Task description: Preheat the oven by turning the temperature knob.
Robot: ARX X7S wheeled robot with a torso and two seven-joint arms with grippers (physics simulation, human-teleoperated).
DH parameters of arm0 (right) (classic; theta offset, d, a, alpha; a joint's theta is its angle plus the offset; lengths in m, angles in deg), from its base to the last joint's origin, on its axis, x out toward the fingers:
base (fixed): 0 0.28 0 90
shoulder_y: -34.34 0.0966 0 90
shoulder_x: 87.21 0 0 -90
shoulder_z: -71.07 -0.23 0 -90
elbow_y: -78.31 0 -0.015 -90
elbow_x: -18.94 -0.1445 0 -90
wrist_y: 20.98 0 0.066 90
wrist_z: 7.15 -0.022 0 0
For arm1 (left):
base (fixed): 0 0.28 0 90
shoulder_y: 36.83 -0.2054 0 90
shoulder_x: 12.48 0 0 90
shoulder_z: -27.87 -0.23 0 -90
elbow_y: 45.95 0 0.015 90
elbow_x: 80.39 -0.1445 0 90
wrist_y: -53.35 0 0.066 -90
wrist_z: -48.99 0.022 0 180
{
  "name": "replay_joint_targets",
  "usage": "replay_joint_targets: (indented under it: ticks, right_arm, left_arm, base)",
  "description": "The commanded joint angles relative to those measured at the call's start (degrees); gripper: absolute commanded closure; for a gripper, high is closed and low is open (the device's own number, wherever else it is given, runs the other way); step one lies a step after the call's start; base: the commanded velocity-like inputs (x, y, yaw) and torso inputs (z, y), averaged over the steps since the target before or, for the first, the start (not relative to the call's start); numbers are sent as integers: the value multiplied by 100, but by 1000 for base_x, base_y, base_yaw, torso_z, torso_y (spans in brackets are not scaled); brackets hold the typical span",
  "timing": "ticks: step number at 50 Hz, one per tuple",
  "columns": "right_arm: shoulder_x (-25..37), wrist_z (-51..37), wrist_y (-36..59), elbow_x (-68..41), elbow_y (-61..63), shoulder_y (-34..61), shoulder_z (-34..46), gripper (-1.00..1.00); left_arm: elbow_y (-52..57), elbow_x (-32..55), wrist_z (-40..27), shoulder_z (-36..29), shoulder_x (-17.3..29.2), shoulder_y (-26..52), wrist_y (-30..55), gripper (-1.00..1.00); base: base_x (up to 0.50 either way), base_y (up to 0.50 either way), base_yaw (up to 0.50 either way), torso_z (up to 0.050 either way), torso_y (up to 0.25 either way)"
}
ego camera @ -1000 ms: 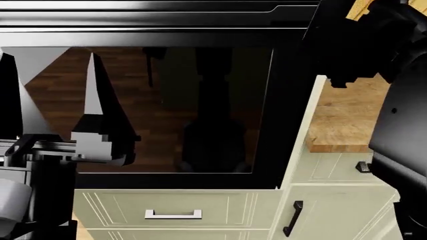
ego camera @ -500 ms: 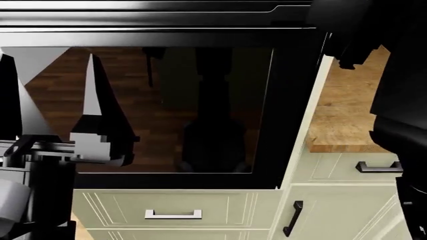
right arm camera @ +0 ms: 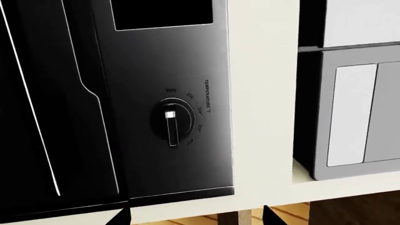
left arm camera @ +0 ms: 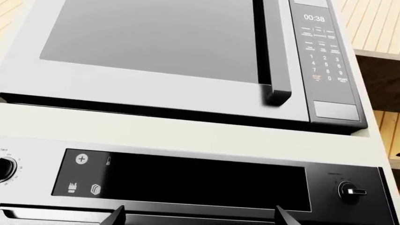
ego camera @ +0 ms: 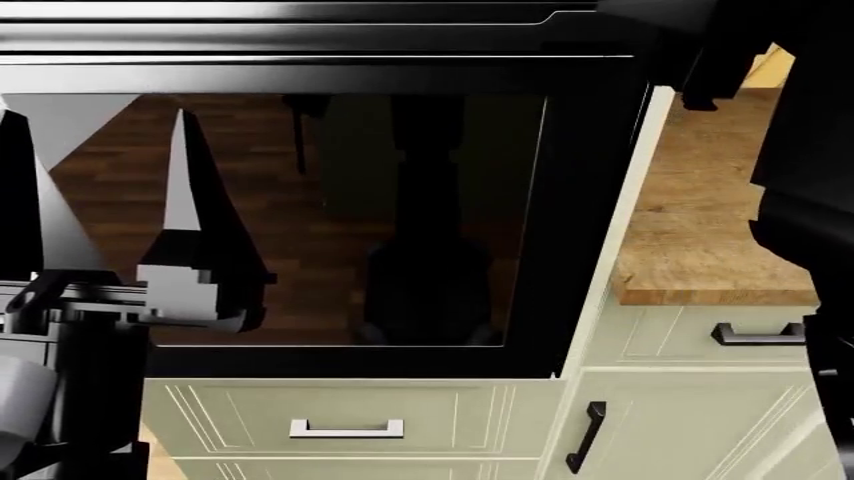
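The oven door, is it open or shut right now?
Shut, it seems. In the head view the oven door lies flush within its black frame, no gap showing, its glass reflecting the room.

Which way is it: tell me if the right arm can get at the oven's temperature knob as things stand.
Probably yes. In the right wrist view the temperature knob sits straight ahead on the oven panel, with nothing between it and the right gripper, whose jaws stand apart. How far off it is, I cannot tell.
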Motion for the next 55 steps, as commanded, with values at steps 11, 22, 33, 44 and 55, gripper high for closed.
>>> replay_joint_targets:
  ticks: [11, 22, 33, 44, 55]
  right_arm:
    - [-51, 235, -78, -97, -73, 284, 93, -100]
    - [-228, -98, -249, -187, -654, 491, 168, -100]
    - [-419, -4, -263, -155, -878, 716, 326, -100]
    - [-573, 60, -298, -177, -1024, 856, 442, -100]
    - [-682, -145, -286, -261, -1066, 723, 414, -100]
  left_arm:
    - [-13, 1, -42, -42, 49, -13, -32, -100]
    - [-132, 11, -34, -19, 63, -7, -109, -100]
    - [-277, 16, -29, -52, 22, 79, -167, -100]
    - [-279, 79, -51, -35, 37, 91, -178, -100]
    - [-265, 90, -70, -39, 62, 73, -197, -100]
  base:
    - [0, 0, 0, 0, 0]
    - [0, 0, 0, 0, 0]
    - [0, 0, 0, 0, 0]
    - [0, 0, 0, 0, 0]
    - [0, 0, 0, 0, 0]
